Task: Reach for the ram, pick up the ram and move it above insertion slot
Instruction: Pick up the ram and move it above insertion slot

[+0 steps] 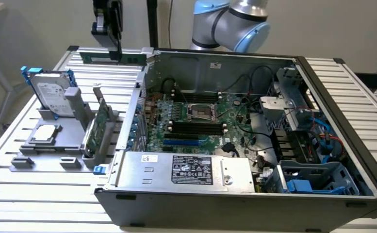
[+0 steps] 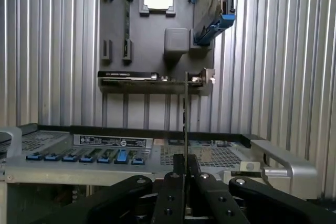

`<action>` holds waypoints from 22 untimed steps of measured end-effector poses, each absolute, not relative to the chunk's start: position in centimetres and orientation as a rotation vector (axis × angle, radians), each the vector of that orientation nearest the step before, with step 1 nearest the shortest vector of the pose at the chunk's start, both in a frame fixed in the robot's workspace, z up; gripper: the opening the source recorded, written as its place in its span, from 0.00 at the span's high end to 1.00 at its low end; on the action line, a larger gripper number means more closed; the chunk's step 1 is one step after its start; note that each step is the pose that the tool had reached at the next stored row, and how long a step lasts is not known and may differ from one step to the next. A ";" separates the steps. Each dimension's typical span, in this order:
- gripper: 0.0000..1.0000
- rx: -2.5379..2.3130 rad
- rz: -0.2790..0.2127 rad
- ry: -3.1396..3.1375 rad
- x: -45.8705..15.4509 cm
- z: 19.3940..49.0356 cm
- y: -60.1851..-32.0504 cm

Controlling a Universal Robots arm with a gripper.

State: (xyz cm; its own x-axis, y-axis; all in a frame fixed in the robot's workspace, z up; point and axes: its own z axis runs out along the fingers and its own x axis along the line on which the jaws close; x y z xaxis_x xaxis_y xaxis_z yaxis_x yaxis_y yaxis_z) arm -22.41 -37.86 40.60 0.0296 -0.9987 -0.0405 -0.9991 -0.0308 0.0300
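Holder: a grey parts holder (image 1: 49, 145) sits on the slatted counter (image 1: 20, 189) at the exterior view's left, carrying a hard drive (image 1: 49, 97), a CPU (image 1: 44, 133) and a taller green expansion card (image 1: 96, 131) standing on edge.
Hand: the hand (image 1: 110, 36) hangs above the back left corner of the computer case (image 1: 240, 194), jaws drawn narrow and clamped on the ram (image 1: 114, 57).
Ram: a thin green stick held level, lifted clear of the holder and just outside the case's left wall; in the wrist view it shows edge-on as a thin line (image 2: 186, 119) rising from between the fingers (image 2: 176, 179).
Motherboard: the dark memory slots (image 1: 191, 127) lie well inside the case, to the right of the held stick (they look unfilled, as far as I can tell).
Risk, collision: I judge that a low path toward the slots would catch the stick's end on the case wall.
Risk, slip: the grip covers a short stretch of a long board, so a quick swing could twist it in the jaws and leave it misaligned above the slot.
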 end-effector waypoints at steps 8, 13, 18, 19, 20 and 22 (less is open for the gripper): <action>0.87 -2.244 0.091 2.177 -19.2 40.6 -37.5; 0.87 -2.242 0.096 2.175 -16.9 40.6 -37.3; 0.87 -2.241 0.100 2.173 -14.6 40.5 -37.1; 0.87 -2.240 0.100 2.173 -14.2 40.5 -37.1; 0.87 -2.240 0.101 2.173 -13.7 40.4 -37.1; 0.87 -2.240 0.101 2.173 -12.8 40.4 -37.1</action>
State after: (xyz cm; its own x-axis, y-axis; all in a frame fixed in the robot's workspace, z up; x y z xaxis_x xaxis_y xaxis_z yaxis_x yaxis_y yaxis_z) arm -12.81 -37.07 40.38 0.0295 -0.9978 -0.0596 -0.9990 -0.0314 0.0313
